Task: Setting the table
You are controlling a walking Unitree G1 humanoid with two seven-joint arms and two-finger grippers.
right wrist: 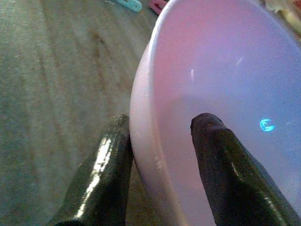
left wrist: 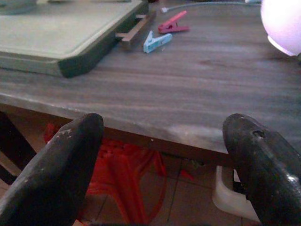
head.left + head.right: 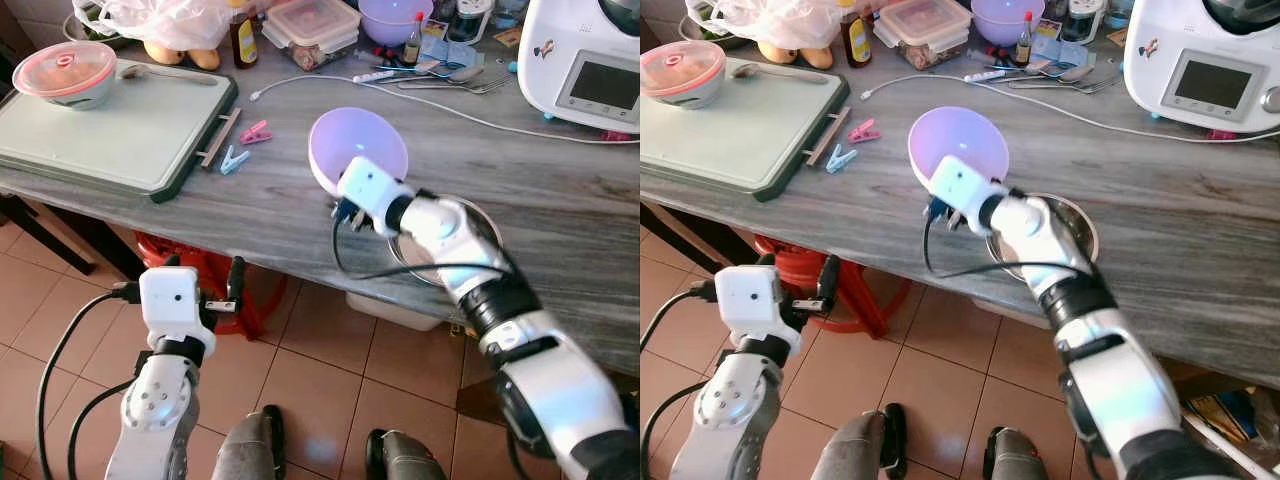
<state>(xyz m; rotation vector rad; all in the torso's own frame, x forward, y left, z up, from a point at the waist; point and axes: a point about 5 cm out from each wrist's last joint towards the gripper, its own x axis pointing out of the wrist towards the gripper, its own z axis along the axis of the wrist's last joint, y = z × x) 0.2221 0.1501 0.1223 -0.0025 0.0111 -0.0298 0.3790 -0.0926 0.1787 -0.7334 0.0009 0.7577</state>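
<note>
Right pincer (image 1: 160, 141) is straddling the rim of the lilac bowl (image 3: 358, 150), one finger inside, one outside, with it tilted over the grey counter (image 3: 250, 210) beside a steel plate (image 3: 1080, 225). Left pincer (image 2: 164, 165) is just off the counter edge, fingers apart.

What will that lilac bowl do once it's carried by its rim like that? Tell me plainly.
The lilac bowl looks like thin, smooth plastic, so probably light and stiff. The right gripper straddles its rim with one jaw inside and one outside; a glossy wall could slip or pivot in so narrow a hold. It is tilted and looks empty, so nothing should spill.
</note>
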